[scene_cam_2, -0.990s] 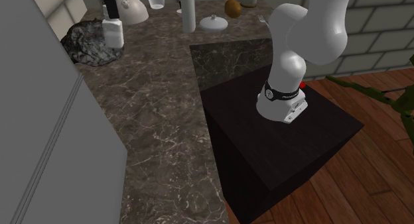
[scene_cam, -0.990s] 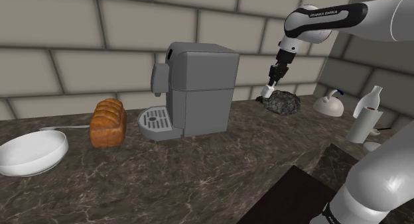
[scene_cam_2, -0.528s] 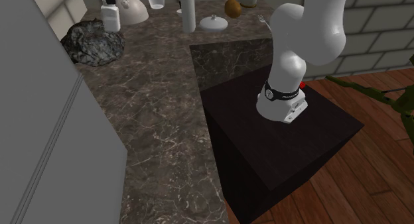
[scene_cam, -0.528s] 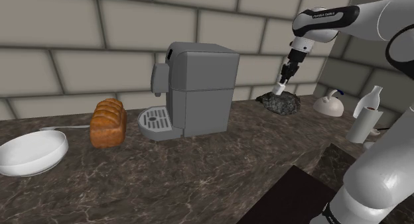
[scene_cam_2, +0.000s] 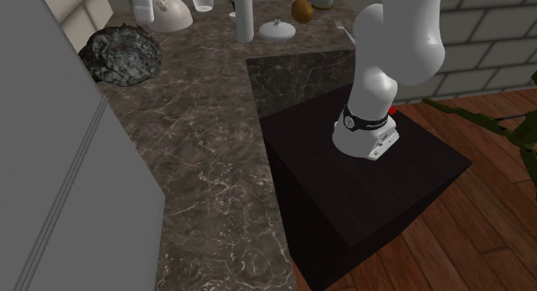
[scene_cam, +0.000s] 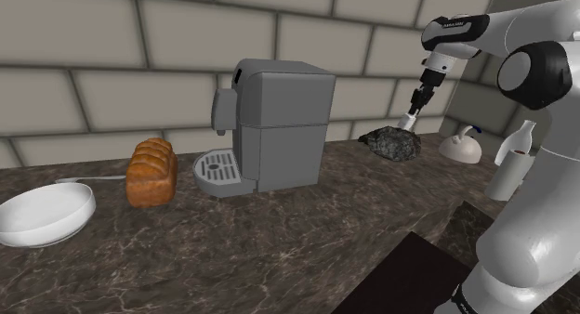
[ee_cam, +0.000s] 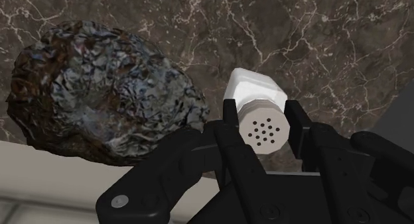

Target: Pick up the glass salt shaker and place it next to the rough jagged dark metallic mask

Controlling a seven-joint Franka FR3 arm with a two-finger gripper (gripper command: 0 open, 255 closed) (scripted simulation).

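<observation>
In the shoulder view the white arm [scene_cam: 520,75] rose from its stand, arched high and bent its wrist down toward the dark crumpled mask [scene_cam: 391,144], with the hand [scene_cam: 412,115] slanting in over the mask's far edge. The salt shaker [scene_cam: 407,125] hung just above that edge, clear of the tabletop [scene_cam: 279,228]. In the second exterior view the shaker [scene_cam_2: 141,4] showed beyond the mask [scene_cam_2: 120,55], apart from it. Whether it had touched down could not be told there. In the wrist view the hand [ee_cam: 263,121] was clenched on the shaker [ee_cam: 255,90], its fingers [ee_cam: 231,123] pressing either side just below the perforated cap, and the mask [ee_cam: 99,90] lay close beside it on the veined tabletop [ee_cam: 298,30]. The shaker looked small, light and rigid. Its smooth sides would likely be slippery and, being glass, breakable, so a firm, level hold across the body near the cap suited it, as did a gentle set-down.
</observation>
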